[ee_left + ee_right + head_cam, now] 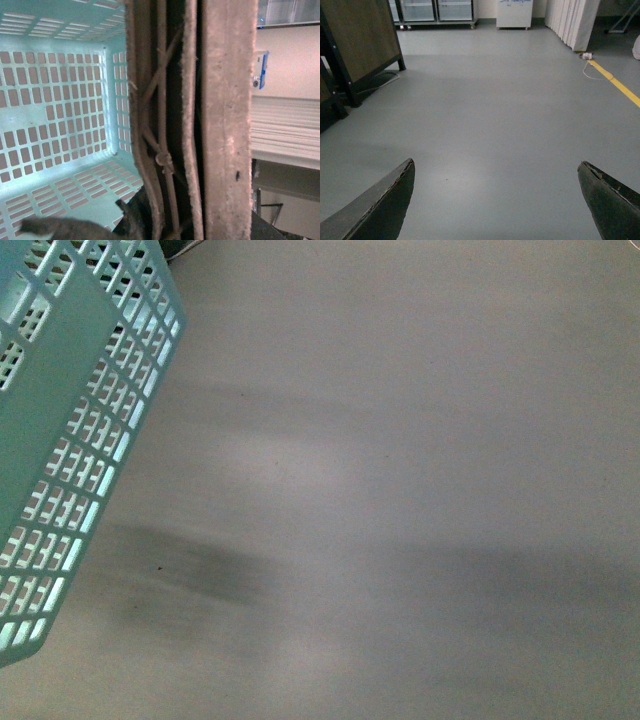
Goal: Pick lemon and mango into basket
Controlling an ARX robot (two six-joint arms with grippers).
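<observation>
Two fruits are not yet picked: neither lemon nor mango shows anywhere, and the basket [60, 390] looks empty. The right gripper [496, 167] hangs spread wide over bare floor [495, 100]. I cannot tell the state of the left gripper [97, 226], which is beside the basket's handles [161, 125]. The next move calls for finding the lemon.

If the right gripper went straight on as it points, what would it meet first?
Right gripper, jaws wide open, faces bare floor; nothing lies between, so likely the floor, though depth is unclear.
</observation>
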